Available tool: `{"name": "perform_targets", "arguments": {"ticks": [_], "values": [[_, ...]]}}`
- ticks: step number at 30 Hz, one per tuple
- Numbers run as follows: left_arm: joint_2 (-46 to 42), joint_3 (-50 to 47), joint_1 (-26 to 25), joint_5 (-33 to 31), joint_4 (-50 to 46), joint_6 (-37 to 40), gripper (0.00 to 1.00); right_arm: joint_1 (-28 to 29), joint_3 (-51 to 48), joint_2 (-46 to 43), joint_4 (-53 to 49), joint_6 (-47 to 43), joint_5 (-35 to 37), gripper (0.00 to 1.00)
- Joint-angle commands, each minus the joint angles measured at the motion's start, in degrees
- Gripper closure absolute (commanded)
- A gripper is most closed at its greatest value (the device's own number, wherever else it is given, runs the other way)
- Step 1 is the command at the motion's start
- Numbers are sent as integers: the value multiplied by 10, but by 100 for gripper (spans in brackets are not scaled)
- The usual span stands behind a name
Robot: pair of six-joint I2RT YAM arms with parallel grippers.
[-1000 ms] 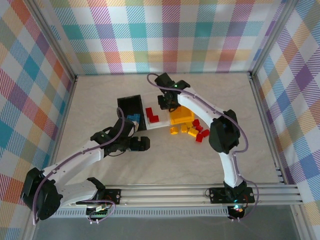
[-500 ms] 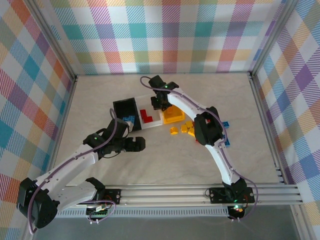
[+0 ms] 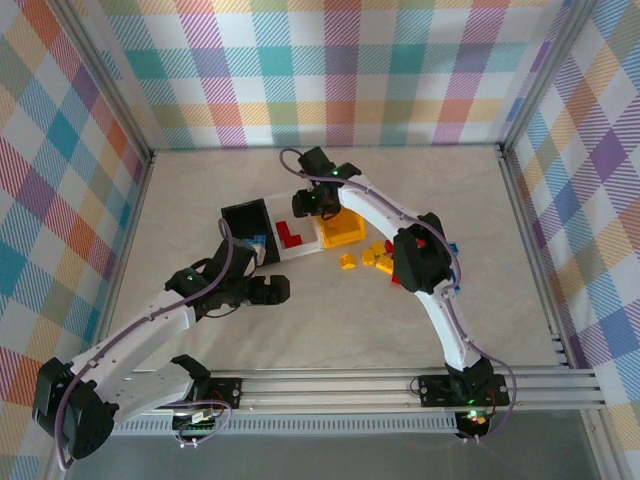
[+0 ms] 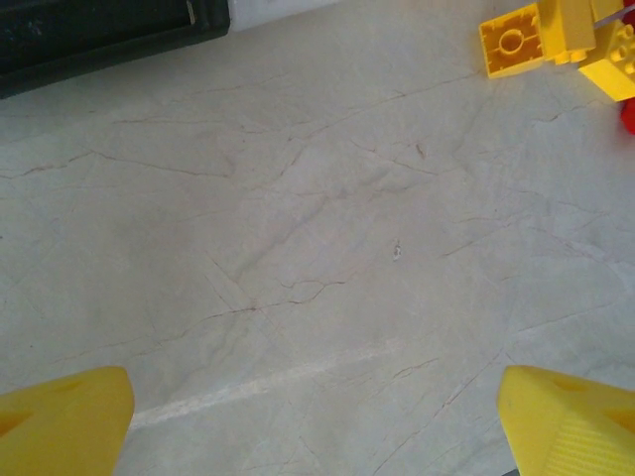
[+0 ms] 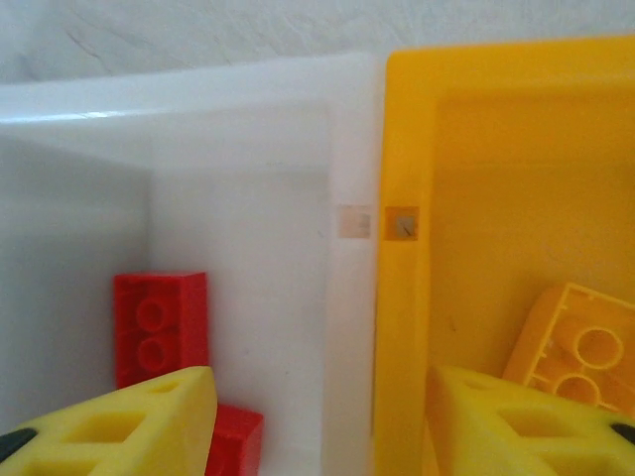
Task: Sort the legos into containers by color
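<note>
Sorting is partway done, I judge: red legos (image 3: 291,233) lie in the clear bin (image 5: 238,119), a yellow lego (image 5: 585,352) lies in the yellow bin (image 5: 476,129), and something blue sits at the near end of the black bin (image 3: 243,213). Loose yellow legos (image 3: 365,259) and a few red and blue ones wait on the table (image 4: 317,248), right of the bins. My right gripper (image 5: 317,426) hangs over the clear-yellow wall, jaws apart and empty. My left gripper (image 4: 317,421) hovers over bare table, jaws wide apart.
</note>
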Motion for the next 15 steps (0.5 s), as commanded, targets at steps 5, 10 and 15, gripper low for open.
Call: {"name": "perform_targets", "arguments": {"ticks": [5,10,15], "values": [[-24,-1,4,25,-3,-10,6,6,-64,-140,24,6,-3,40],[-5,4,-20,29,30,-18,6,6,-239,-303,25,27,49,40],[33,12,-38,18,73,-29,6,6,-439,-418,13,33,36,37]]}}
